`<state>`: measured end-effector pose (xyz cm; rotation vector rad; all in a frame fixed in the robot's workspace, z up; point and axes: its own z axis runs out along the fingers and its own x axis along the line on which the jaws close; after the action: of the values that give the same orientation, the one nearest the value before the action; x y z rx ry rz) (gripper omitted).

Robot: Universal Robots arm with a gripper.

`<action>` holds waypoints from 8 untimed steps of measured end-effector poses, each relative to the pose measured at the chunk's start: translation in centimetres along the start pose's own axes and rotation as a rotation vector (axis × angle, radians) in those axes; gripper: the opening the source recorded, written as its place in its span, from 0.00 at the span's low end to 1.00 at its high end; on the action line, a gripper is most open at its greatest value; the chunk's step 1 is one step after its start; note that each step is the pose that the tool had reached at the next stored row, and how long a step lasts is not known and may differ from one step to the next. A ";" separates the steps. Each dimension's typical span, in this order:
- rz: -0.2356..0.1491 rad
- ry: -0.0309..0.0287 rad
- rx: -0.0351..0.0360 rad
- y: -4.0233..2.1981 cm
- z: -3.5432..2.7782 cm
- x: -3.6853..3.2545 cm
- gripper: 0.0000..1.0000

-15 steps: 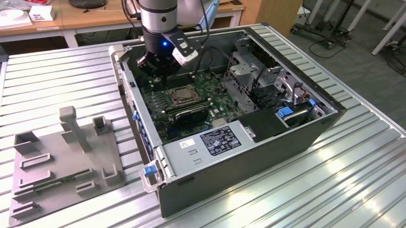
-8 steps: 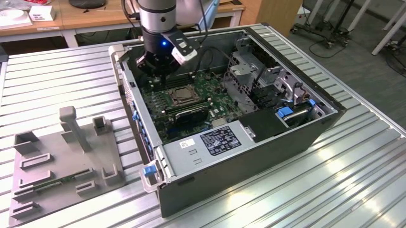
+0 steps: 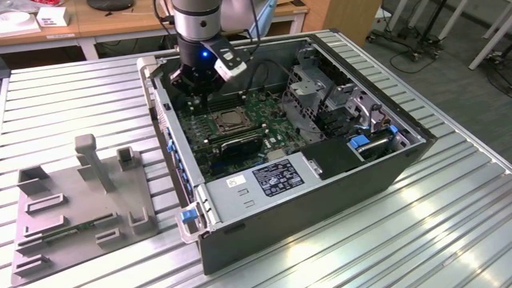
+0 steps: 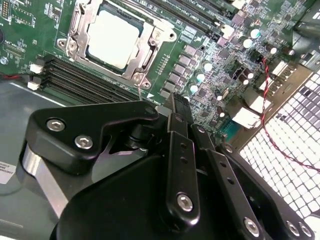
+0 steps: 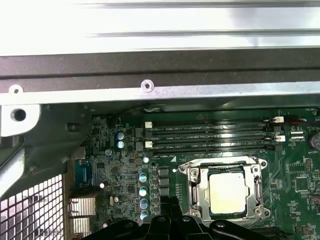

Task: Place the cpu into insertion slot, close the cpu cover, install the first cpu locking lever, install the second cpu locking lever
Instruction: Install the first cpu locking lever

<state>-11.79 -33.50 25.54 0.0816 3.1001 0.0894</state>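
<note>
The gripper [image 4: 172, 104], fingers drawn together on nothing, hung over the green board [image 5: 125, 172] just beside the cpu [image 4: 112, 40], seated in the insertion slot [image 5: 206, 192] under the lowered cpu cover [image 4: 152, 49], its levers unclear, with memory slots [image 5: 210, 137] beyond and the case wall [image 5: 160, 70] close behind.

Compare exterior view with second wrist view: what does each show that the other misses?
Exterior view adds: the whole computer case on the slatted table, a grey fixture tray, the arm. Second wrist view adds: the cpu seated within the cpu cover frame, a red-black wire. Both: the green motherboard, memory slots, the claw over the board.
</note>
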 end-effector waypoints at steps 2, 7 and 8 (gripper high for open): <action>0.000 -0.0005 -0.0002 0.04 -0.14 0.01 0.11; 0.000 -0.0028 -0.0004 0.07 -0.71 -0.01 0.11; 0.000 -0.0029 -0.0005 0.07 -0.72 -0.01 0.11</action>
<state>-11.81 -33.46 26.26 0.0816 3.0971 0.0899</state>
